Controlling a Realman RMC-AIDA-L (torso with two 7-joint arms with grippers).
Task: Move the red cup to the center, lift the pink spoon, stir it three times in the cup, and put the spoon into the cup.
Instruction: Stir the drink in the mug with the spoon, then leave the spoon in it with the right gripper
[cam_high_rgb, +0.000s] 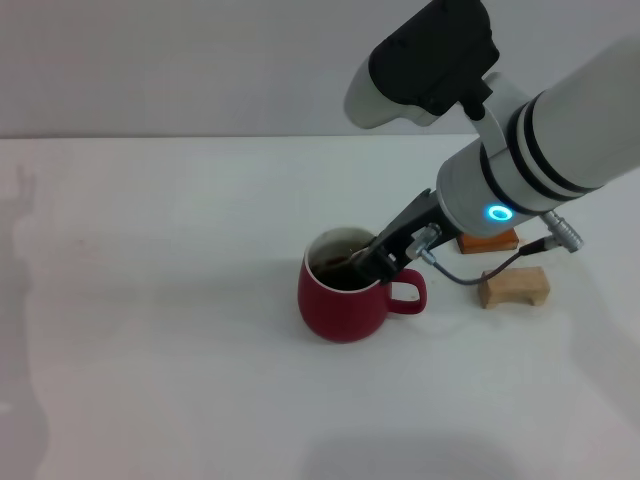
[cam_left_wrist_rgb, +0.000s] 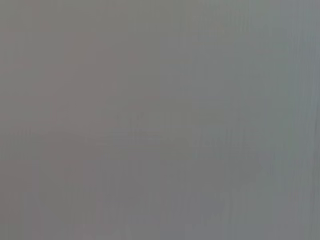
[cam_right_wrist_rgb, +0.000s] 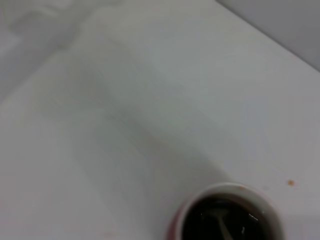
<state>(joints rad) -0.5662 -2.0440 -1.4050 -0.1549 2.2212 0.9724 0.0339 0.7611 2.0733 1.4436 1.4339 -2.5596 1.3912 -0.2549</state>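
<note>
Sitting on the plain white tabletop (cam_high_rgb: 150, 350), a little right of the middle of the head view: rounded dark-red ceramic mug (cam_high_rgb: 340, 305) with white inner wall, upright, loop handle (cam_high_rgb: 408, 292) turned toward the robot's right. Filled with dark liquid, seen again from above in the right wrist view (cam_right_wrist_rgb: 227, 220). Dipping into that liquid, the silver metal bowl and neck of the small spoon (cam_right_wrist_rgb: 222, 222), neck slanting up toward the rim; pink handle hidden in both views. Right over the mug's rim on the handle side, the right gripper (cam_high_rgb: 378, 255), black fingers angled down into the mouth of the mug and apparently closed around the spoon's upper end, though the grip itself too dark and crowded to confirm. Behind the fingers, the white right forearm with black bands and a glowing blue ring, a grey cable looping below it. Just beyond the mug's handle, further to the robot's right: a tan wooden arch-shaped block (cam_high_rgb: 514, 286) resting on the table, and behind it a flat orange block (cam_high_rgb: 490, 241), partly covered by the arm. Left gripper nowhere in sight; left wrist view only a flat grey blur.
</note>
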